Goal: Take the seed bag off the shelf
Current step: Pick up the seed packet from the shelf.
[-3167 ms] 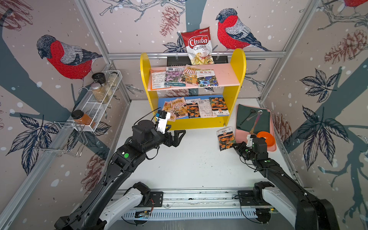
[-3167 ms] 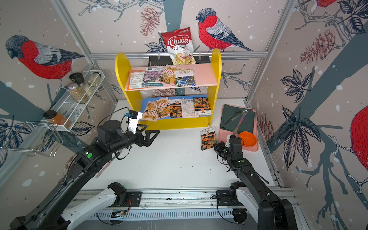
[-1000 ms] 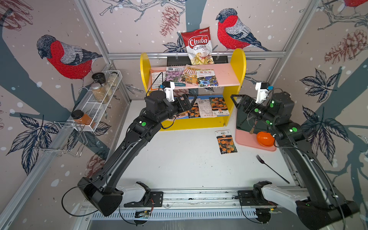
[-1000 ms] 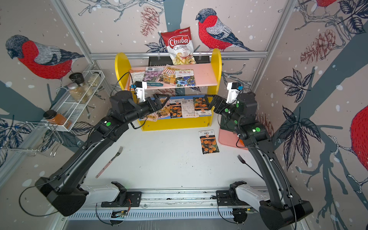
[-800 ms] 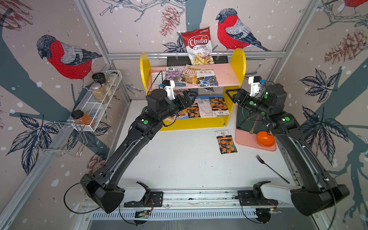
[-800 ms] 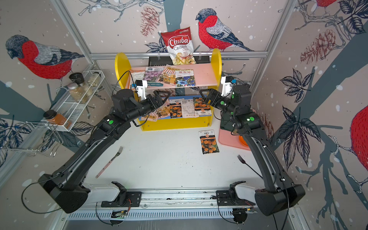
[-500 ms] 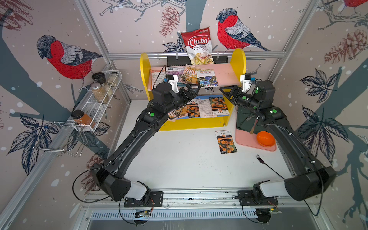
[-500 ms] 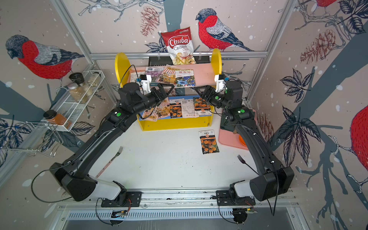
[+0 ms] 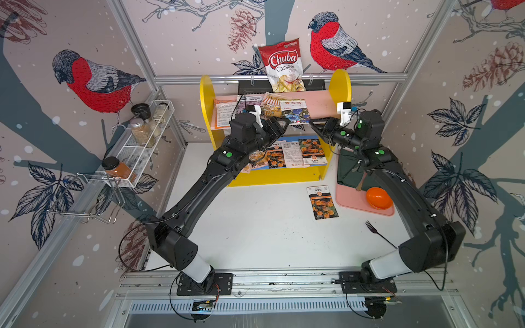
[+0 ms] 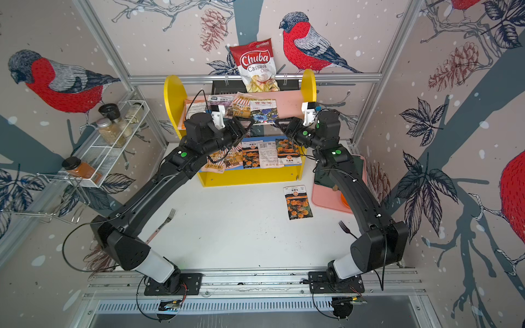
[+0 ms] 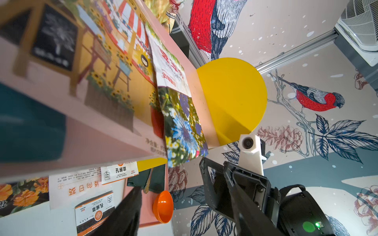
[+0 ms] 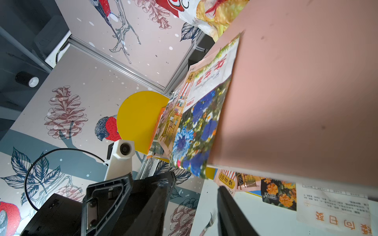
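The shelf [image 9: 342, 85] stands at the back, with several seed bags on its pink upper board [image 9: 319, 103] and blue lower board. The blue-flower seed bag [image 9: 295, 113] [image 11: 182, 122] [image 12: 196, 130] ends the upper row, and its corner hangs over the front edge. My left gripper [image 9: 284, 125] [image 11: 188, 216] is just left of that corner, open and empty. My right gripper [image 9: 314, 125] [image 12: 194, 212] faces it from the right, also open with nothing between its fingers. Neither touches the bag.
A marigold seed bag [image 9: 323, 202] lies on the table by a pink tray [image 9: 349, 200] holding an orange bowl [image 9: 379, 198]. There is a black fork [image 9: 379, 234] front right and another fork [image 10: 163, 224] at left. A chips bag [image 9: 282, 65] hangs behind the shelf, and a wire spice rack [image 9: 142, 136] is on the left wall.
Both arms have reached up and inward to the front edge of the pink upper board and now face each other either side of the blue-flower bag. The left jaws have narrowed and the right jaws have widened.
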`<control>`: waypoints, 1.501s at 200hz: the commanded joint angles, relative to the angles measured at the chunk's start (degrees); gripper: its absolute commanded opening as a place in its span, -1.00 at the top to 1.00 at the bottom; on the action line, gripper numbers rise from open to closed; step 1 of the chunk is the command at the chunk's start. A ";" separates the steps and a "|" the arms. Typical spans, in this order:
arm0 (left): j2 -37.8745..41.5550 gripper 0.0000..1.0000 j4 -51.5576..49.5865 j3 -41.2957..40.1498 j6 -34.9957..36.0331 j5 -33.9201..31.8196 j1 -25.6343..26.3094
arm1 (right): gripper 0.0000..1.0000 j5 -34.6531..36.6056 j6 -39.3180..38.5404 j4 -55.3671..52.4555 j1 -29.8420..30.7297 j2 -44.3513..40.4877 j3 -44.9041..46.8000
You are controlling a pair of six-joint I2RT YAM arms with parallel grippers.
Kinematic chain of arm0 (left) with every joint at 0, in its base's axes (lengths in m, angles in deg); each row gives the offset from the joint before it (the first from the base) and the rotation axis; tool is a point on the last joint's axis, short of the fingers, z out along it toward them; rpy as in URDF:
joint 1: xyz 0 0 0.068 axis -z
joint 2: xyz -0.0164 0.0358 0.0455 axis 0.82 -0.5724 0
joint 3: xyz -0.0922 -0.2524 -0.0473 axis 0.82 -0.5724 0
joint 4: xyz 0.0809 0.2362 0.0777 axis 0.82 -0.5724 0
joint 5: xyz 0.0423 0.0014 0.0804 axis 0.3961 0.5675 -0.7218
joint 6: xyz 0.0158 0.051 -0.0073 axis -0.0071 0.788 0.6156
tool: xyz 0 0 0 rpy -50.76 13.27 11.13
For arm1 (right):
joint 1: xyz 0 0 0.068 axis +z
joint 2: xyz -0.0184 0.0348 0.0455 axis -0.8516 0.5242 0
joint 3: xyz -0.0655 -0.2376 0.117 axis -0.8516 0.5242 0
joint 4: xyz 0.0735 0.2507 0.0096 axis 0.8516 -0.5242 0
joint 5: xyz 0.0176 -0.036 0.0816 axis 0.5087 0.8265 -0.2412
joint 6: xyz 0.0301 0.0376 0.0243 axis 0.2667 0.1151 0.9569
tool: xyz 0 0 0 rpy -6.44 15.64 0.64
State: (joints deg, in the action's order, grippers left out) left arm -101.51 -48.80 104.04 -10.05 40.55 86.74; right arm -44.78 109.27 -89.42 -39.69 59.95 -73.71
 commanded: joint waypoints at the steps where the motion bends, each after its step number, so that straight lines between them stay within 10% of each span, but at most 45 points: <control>1: -0.49 -0.27 4.27 0.86 -0.58 -1.09 0.17 | 0.13 -1.13 1.35 3.98 0.03 0.38 -0.59; 195: -5.52 0.21 5.81 4.85 -2.15 -2.81 0.21 | 0.61 -2.78 3.06 6.13 -0.76 2.79 -1.21; 300: -4.29 0.07 7.86 4.15 -3.42 -3.26 -0.19 | 0.83 -2.59 2.00 6.24 -1.13 0.32 3.16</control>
State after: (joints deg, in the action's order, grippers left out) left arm -106.82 -47.49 108.25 -13.59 39.59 87.07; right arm -47.86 110.99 -83.43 -40.59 61.02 -71.50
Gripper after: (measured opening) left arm 0.466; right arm 0.087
